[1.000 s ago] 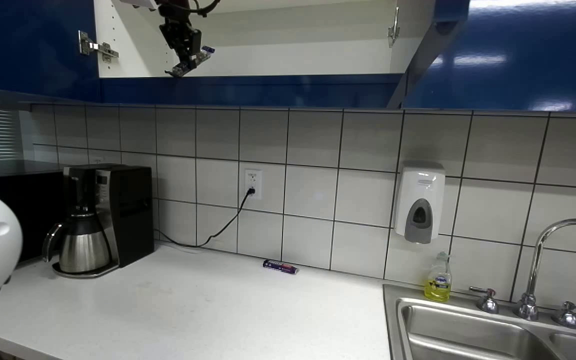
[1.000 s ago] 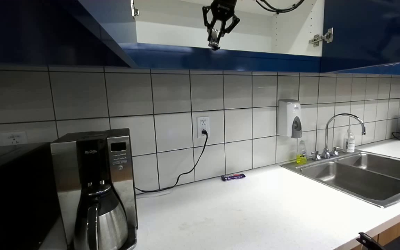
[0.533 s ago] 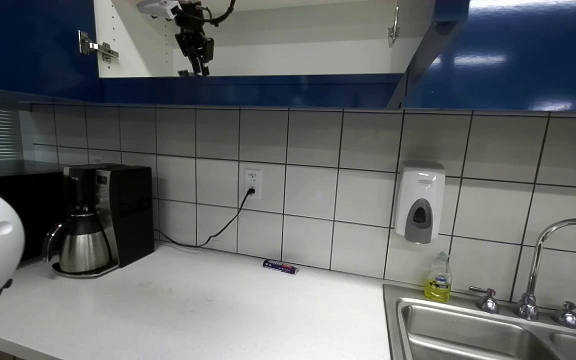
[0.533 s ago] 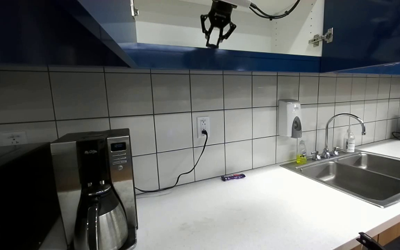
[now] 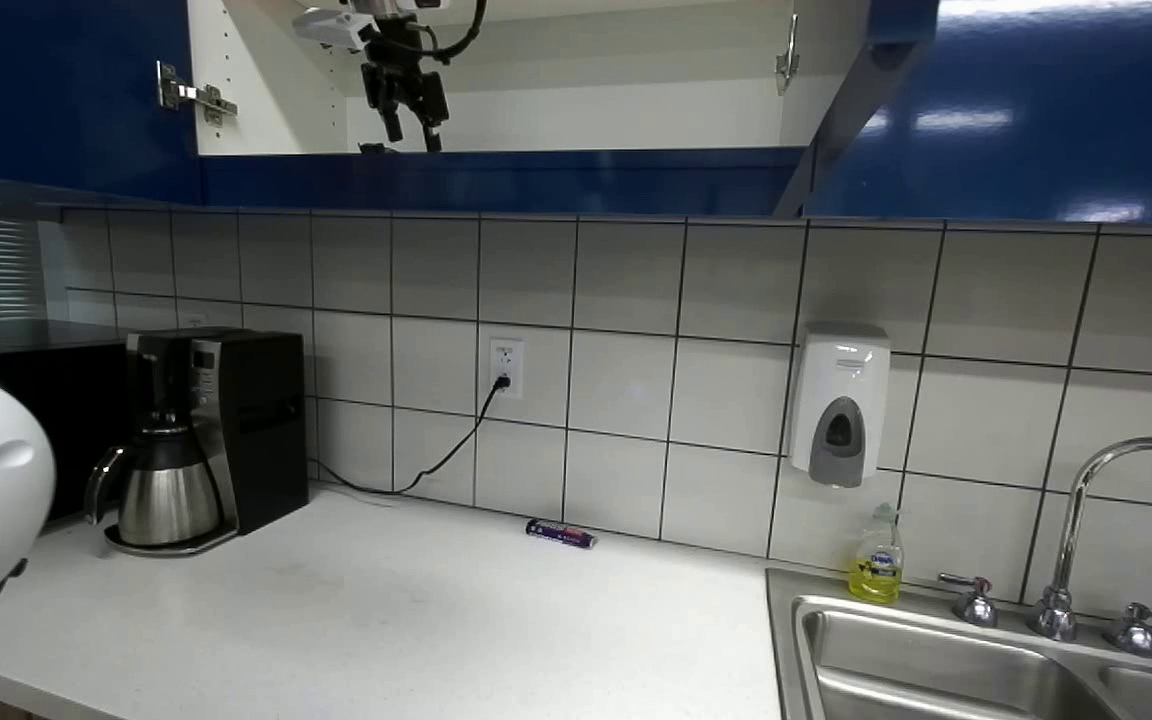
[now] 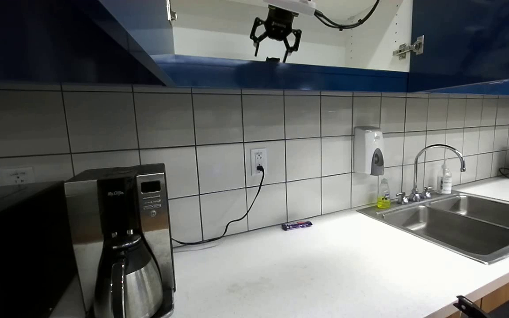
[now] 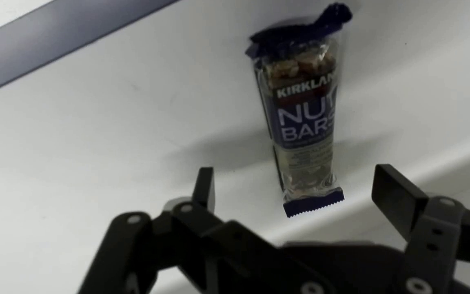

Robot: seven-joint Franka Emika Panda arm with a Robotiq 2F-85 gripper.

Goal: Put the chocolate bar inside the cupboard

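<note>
Inside the cupboard [image 5: 596, 118], the chocolate bar [image 7: 303, 118] lies loose, the gripper [image 6: 271, 58] has wide-spread jaws, and only leaving seems left.

Black pincer [image 5: 413, 142] spread wide in open cupboard [image 5: 616, 110], chocolate bar [image 5: 374, 148] mostly hidden by ledge [image 5: 506, 183], coffee maker [image 5: 226, 430] below

At two o'clock in your wrist view, the chocolate bar [image 7: 304, 122] shows you "KIRKLAN", cut at its edge, and toward six o'clock from that "NUT BARS"; finer print is illegible. At eight o'clock in an exterior view, you read a blurred "Mr. Coffee" on the coffee maker [image 6: 115, 210].
</note>
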